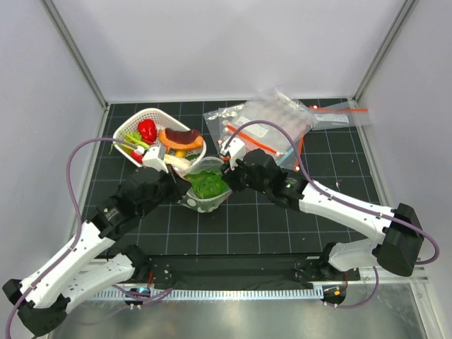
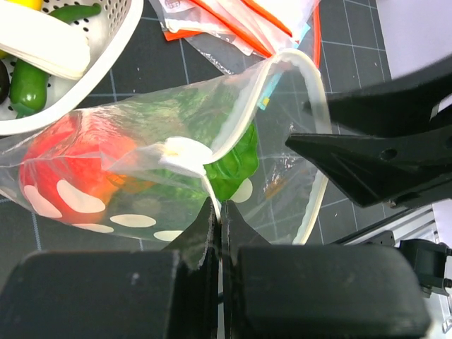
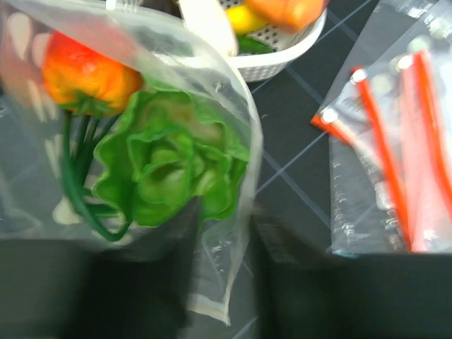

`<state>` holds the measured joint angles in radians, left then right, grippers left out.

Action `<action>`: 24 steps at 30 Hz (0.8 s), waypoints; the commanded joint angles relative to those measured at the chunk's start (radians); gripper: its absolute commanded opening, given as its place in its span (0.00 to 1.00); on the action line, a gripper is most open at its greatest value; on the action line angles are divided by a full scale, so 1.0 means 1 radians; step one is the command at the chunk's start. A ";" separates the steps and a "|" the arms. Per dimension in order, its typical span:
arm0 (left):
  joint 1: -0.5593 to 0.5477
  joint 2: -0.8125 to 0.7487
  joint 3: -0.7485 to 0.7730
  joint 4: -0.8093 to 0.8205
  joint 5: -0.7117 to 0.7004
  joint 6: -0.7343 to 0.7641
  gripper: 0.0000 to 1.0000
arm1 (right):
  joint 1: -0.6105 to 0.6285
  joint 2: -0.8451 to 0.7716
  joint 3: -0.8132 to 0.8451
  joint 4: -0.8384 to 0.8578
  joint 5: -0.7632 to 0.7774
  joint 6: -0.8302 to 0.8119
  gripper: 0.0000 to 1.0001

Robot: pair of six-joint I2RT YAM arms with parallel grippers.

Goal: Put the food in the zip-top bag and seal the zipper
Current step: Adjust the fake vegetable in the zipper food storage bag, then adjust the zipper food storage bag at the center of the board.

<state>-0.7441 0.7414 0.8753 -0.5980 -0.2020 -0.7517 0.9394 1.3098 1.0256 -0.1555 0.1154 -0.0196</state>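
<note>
The polka-dot zip-top bag (image 1: 205, 200) stands open at the table's middle, between both grippers. The green lettuce head (image 1: 208, 185) lies inside it, and also shows in the left wrist view (image 2: 236, 162) and the right wrist view (image 3: 169, 169). The orange-red piece (image 2: 70, 152) is in the bag too, behind the lettuce (image 3: 85, 74). My left gripper (image 2: 220, 209) is shut on the near edge of the pale zipper (image 2: 311, 78). My right gripper (image 3: 226, 215) is open, with its jaws either side of the bag's opposite edge. It also shows in the left wrist view (image 2: 296, 123).
A white basket (image 1: 124, 129) with a red pepper (image 1: 147, 129) and other toy food stands at the back left, close behind the bag. A pile of plain clear bags with red-orange strips (image 1: 275, 123) lies at the back right.
</note>
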 commanded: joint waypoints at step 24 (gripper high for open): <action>-0.003 0.268 0.096 0.127 -0.162 -0.317 0.01 | 0.099 -0.101 0.117 -0.305 -0.206 0.060 0.12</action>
<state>-0.7448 1.0191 0.9817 -0.5503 -0.3405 -1.0298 1.0286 1.2037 1.0767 -0.4419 -0.0616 0.0383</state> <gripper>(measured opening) 0.010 0.087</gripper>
